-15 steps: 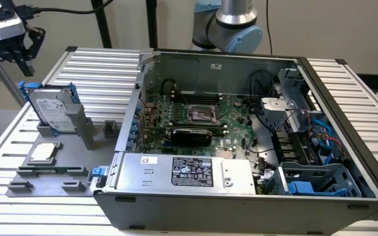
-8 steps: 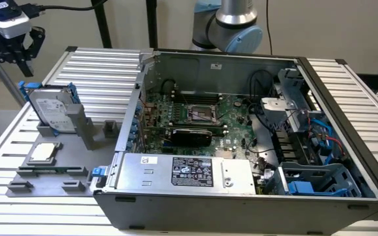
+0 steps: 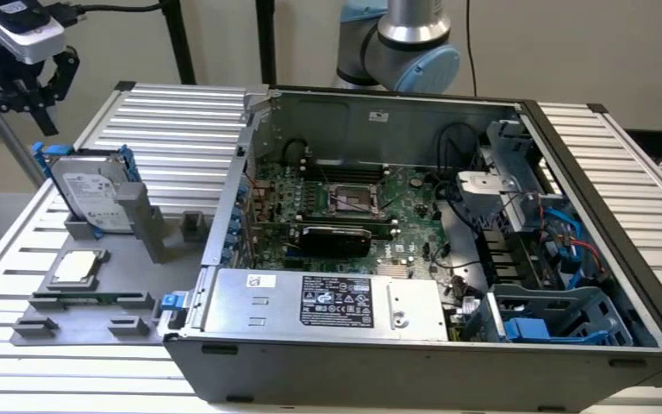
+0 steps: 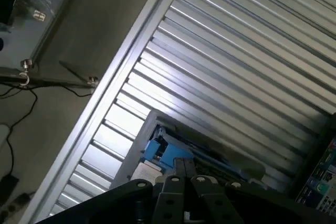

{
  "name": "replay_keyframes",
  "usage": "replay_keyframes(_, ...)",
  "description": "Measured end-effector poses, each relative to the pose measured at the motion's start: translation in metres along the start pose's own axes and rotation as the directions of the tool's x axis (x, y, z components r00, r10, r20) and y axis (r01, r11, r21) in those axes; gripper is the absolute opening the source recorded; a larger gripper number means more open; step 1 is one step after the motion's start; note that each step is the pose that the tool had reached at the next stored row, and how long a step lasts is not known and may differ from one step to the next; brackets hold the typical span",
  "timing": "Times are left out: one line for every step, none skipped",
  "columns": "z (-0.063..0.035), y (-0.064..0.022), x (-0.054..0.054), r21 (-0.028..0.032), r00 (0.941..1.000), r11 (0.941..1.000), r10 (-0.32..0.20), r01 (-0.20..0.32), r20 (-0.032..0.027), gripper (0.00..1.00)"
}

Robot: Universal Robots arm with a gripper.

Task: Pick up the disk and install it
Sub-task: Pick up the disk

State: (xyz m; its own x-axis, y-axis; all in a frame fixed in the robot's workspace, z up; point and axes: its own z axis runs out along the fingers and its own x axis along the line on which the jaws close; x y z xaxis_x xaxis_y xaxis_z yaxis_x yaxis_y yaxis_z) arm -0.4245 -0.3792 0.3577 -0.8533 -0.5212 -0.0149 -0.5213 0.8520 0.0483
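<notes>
The disk (image 3: 87,197), a silver-grey drive with a white label in a blue carrier frame, stands on edge in a grey holder (image 3: 135,226) at the exterior view's left, outside the computer case. My gripper (image 3: 39,121) hangs in the air above it and a little to the exterior view's left, apart from it. Its fingers come together at a point with nothing between them. In the wrist view the fingers (image 4: 184,167) lie side by side over the blue carrier (image 4: 157,150) on the slatted table.
The open computer case (image 3: 308,362) takes up the middle, with a motherboard (image 3: 343,207), a grey power-supply box (image 3: 320,302) and a blue drive cage (image 3: 561,315). A small square silver chip (image 3: 78,267) lies on the grey fixture plate (image 3: 90,323). A slatted aluminium table (image 3: 170,112) runs beneath.
</notes>
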Motion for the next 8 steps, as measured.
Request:
replay_keyframes(0.0001,0.0000,0.0000,-0.0003,0.9998,0.9998,-0.020,0.020,-0.0009,0.00)
replay_keyframes(0.0002,0.0000,0.0000,-0.0006,0.9993,0.9993,-0.037,0.037,-0.0018,0.00)
replay_keyframes(0.0003,0.0000,0.0000,-0.0009,0.9985,0.9985,-0.055,0.055,-0.0027,0.00)
replay_keyframes(0.0004,0.0000,0.0000,-0.0012,0.9973,0.9973,-0.073,0.073,-0.0036,0.00)
replay_keyframes(0.0006,0.0000,0.0000,-0.0015,0.9959,0.9959,-0.091,0.091,-0.0044,0.00)
replay_keyframes(0.0008,-0.0001,0.0000,-0.0019,0.9939,0.9939,-0.110,0.110,-0.0052,0.00)
replay_keyframes(0.0009,-0.0001,0.0000,-0.0023,0.9918,0.9918,-0.128,0.128,-0.0061,0.00)
replay_keyframes(0.0010,-0.0001,0.0000,-0.0027,0.9892,0.9892,-0.146,0.146,-0.0070,0.00)
